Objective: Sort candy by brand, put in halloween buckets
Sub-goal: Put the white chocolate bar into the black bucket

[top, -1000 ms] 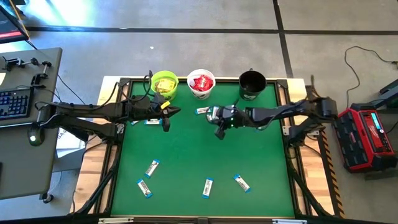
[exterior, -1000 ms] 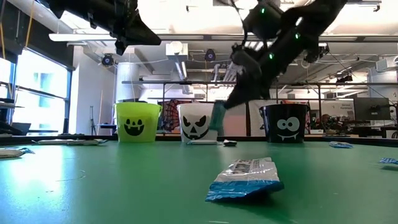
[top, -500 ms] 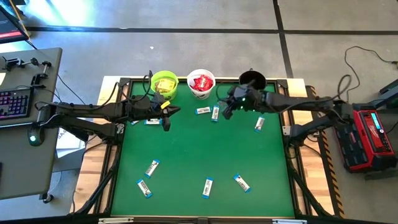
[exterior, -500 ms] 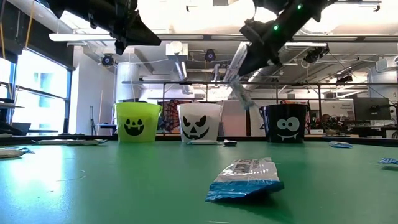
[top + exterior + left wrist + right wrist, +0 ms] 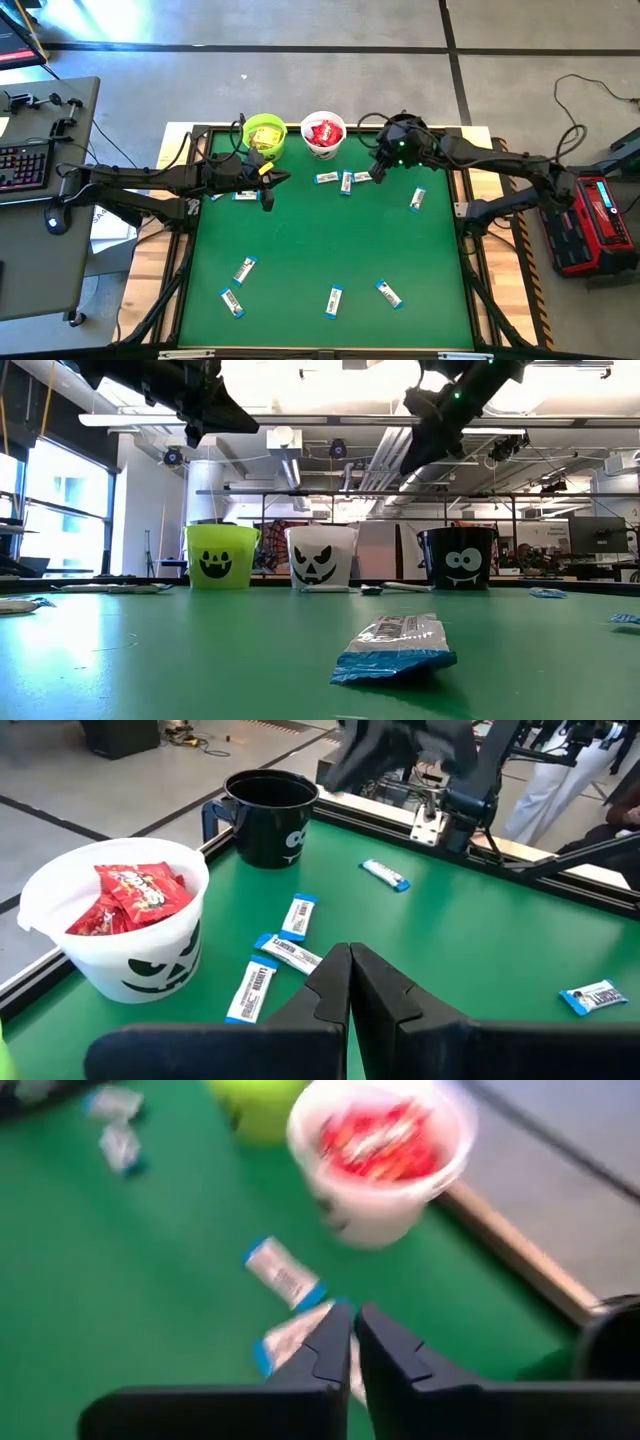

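The right gripper (image 5: 380, 168) hangs above the green table (image 5: 300, 250) beside the black plastic pail (image 5: 407, 128), its fingers nearly pressed together and empty, while the left gripper (image 5: 270, 181), jaws pressed together on nothing, hovers near the lime-green pail holding yellow packets (image 5: 264, 134). Three narrow blue-and-white wrapped bars (image 5: 346, 181) lie clustered before the white pail of red packets (image 5: 323, 132), with others scattered across the table
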`<state>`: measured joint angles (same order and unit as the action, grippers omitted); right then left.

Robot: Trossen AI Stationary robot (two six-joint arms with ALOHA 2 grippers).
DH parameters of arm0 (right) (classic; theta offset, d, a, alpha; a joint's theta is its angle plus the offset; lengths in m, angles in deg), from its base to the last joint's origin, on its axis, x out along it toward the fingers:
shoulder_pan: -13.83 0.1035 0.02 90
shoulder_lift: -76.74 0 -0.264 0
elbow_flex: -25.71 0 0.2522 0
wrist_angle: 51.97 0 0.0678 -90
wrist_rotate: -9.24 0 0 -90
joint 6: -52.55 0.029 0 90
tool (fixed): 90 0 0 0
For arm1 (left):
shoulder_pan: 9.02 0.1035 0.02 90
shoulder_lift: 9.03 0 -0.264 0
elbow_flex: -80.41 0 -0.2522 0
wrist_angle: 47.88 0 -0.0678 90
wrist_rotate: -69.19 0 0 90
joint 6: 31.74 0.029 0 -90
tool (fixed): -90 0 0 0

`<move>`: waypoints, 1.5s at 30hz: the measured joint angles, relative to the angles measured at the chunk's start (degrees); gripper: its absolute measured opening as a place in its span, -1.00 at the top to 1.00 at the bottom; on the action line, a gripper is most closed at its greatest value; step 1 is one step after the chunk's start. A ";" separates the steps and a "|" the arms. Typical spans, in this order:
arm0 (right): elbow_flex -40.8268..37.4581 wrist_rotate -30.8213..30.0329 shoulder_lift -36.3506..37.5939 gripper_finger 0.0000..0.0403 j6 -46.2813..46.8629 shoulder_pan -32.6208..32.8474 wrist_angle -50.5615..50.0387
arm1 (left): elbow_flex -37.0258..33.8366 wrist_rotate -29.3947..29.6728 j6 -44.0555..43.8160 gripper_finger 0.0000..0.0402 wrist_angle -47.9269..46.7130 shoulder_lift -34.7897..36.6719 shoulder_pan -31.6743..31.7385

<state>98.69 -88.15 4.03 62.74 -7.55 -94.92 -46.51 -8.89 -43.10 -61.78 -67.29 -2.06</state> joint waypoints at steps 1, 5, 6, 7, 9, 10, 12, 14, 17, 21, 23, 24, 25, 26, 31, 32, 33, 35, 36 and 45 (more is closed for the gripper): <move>0.00 1.57 -0.75 0.87 -1.40 0.08 -0.99 | 0.00 -0.04 0.00 1.00 -0.02 0.00 -0.01; 0.00 8.36 -5.08 0.55 -7.23 0.50 -2.57 | 0.00 -0.23 0.00 1.00 -0.33 -0.01 -0.01; 0.00 9.80 -6.61 0.45 -8.65 0.53 -2.64 | 0.00 -0.61 0.00 1.00 -0.36 -0.01 0.00; 0.00 10.75 -8.24 0.35 -9.97 0.53 -2.56 | 0.00 -0.87 -0.02 1.00 -0.40 0.00 -0.01; -0.02 11.90 -11.78 0.15 -12.90 0.28 -2.44 | 0.00 -1.08 -0.16 1.00 -0.60 -0.02 -0.01; 0.00 12.07 -13.51 0.06 -14.42 0.26 -2.01 | 0.00 -1.09 -0.41 1.00 -0.75 -0.02 -0.01; -0.01 12.01 -17.04 -0.08 -17.05 0.21 -1.08 | 0.00 -1.21 -0.89 1.00 -1.31 -0.01 -0.01; -0.02 11.91 -20.23 -0.17 -19.57 0.25 0.35 | 0.00 -1.31 -1.30 1.00 -1.95 -0.02 -0.01; -0.02 11.59 -24.07 -0.21 -22.70 -0.19 3.08 | 0.00 -1.31 -1.73 1.00 -2.27 -0.02 0.01; -0.02 7.30 -26.62 -0.21 -24.61 -1.36 5.73 | 0.00 -1.32 -1.96 1.00 -2.25 -0.02 0.00; -0.02 6.74 -26.72 -0.21 -25.41 -2.20 6.77 | 0.00 -1.31 -2.02 1.00 -2.25 -0.02 -0.01; -0.02 6.76 -26.72 -0.21 -25.93 -2.61 6.84 | 0.00 -1.31 -2.03 1.00 -2.25 -0.02 0.01; -0.02 7.01 -26.72 -0.21 -26.77 -3.04 7.04 | 0.00 -1.32 -2.02 1.00 -2.24 -0.02 0.00; -0.02 7.51 -26.74 -0.21 -27.46 -3.55 7.21 | 0.00 -1.32 -2.03 1.00 -2.25 -0.02 0.01; -0.02 11.88 -28.10 -0.21 -30.42 -5.79 7.24 | 0.00 -1.31 -2.01 1.00 -2.25 -0.02 -0.01; -0.02 12.07 -28.81 -0.21 -31.05 -6.06 7.21 | 0.00 -1.32 -2.01 1.00 -2.25 -0.02 -0.01; -0.02 12.03 -29.55 -0.21 -31.69 -6.15 7.22 | 0.00 -1.31 -1.99 1.00 -2.25 -0.02 0.02; -0.02 12.01 -30.92 -0.21 -32.51 -6.16 7.20 | 0.00 -1.30 -1.99 1.00 -2.36 -0.02 0.01; -0.02 12.05 -31.58 -0.21 -32.86 -6.13 7.20 | 0.00 -1.32 -1.99 1.00 -2.47 -0.02 -0.01; 0.17 13.90 -32.84 0.06 -31.69 -6.14 6.63 | 0.00 -1.29 -2.01 1.00 -3.31 -0.02 0.00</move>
<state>98.87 -74.24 -28.81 31.06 -13.70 -88.28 -46.51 -10.18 -45.11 -65.09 -67.31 -2.05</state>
